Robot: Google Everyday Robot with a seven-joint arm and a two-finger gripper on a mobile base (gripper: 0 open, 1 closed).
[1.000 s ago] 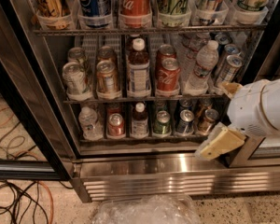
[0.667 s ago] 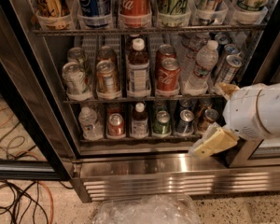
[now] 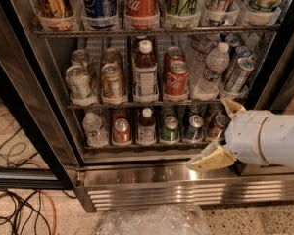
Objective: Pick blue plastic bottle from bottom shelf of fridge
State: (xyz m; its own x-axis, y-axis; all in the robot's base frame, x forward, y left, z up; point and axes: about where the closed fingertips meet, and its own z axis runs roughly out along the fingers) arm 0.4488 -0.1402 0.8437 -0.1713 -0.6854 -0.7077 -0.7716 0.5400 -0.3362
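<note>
The fridge [image 3: 152, 180] stands open in front of me. On its bottom shelf [image 3: 142, 145] the blue plastic bottle [image 3: 147, 127] stands upright in the middle of the row, with a white cap, dark liquid and a pale label. My gripper [image 3: 216, 134] is at the right end of that shelf, in front of the cans there, to the right of the bottle and apart from it. It is open and empty: one beige finger [image 3: 208, 159] points left over the steel sill, the other [image 3: 233, 107] sits up by the shelf above.
The bottom row also holds a small clear water bottle [image 3: 94, 129], a red can [image 3: 121, 131] and a green can [image 3: 170, 129]. A larger bottle of the same look [image 3: 145, 72] stands on the middle shelf. Cables [image 3: 19, 209] and clear plastic wrap [image 3: 154, 220] lie on the floor.
My gripper has moved left along the front of the bottom shelf, and its lower finger has come nearer to the bottle. The upper finger still shows. The drinks have not moved.
</note>
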